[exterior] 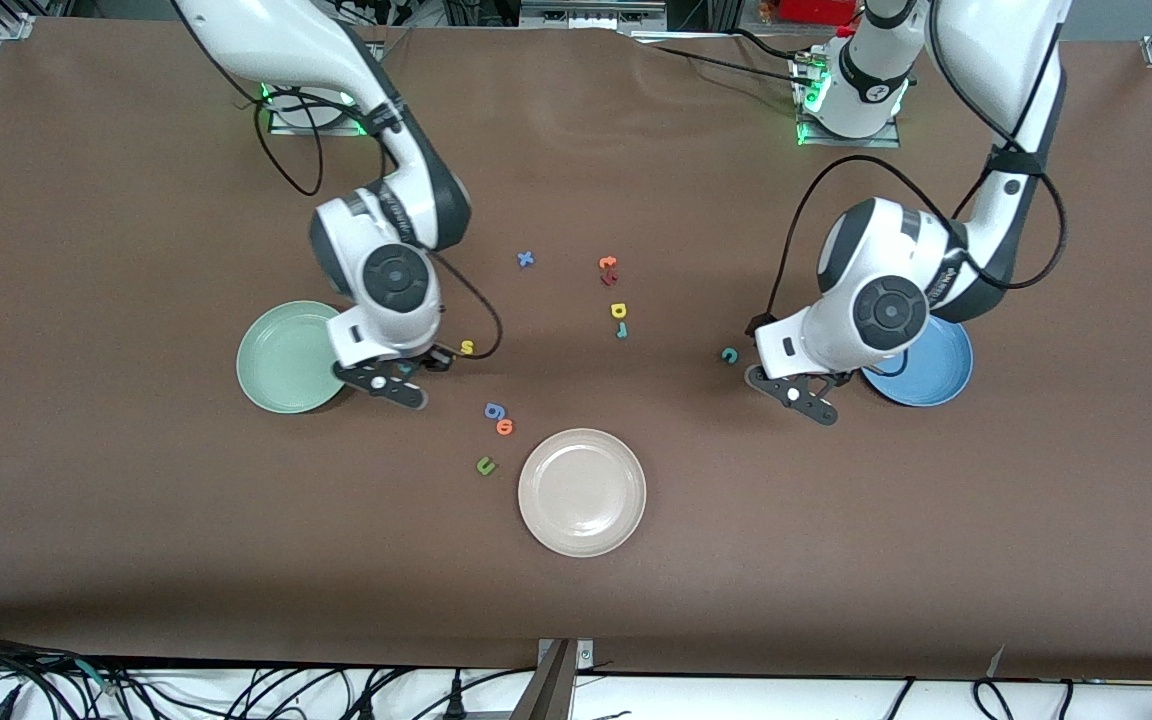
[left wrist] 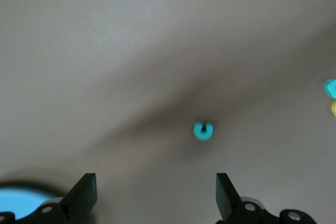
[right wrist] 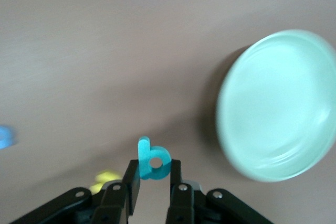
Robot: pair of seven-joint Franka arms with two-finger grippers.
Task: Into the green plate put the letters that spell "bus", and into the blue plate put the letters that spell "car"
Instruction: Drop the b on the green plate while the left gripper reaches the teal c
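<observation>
Right claw (right wrist: 154, 179) is clamped on the teal b (right wrist: 152, 160), just beside the green plate (exterior: 281, 358). Step in hand: "bus", b picked. Next, I judge: carry it over the rim and let go; a short move with nothing between. Yellow s (exterior: 467, 347) sits close by on the desk (exterior: 136, 550); avoid bumping it.

Left claw (left wrist: 156, 195) hangs with fingers wide apart and empty over the desk, between the teal c (exterior: 730, 354) and the blue plate (exterior: 926, 365). Bare desk around c, room to descend.
</observation>
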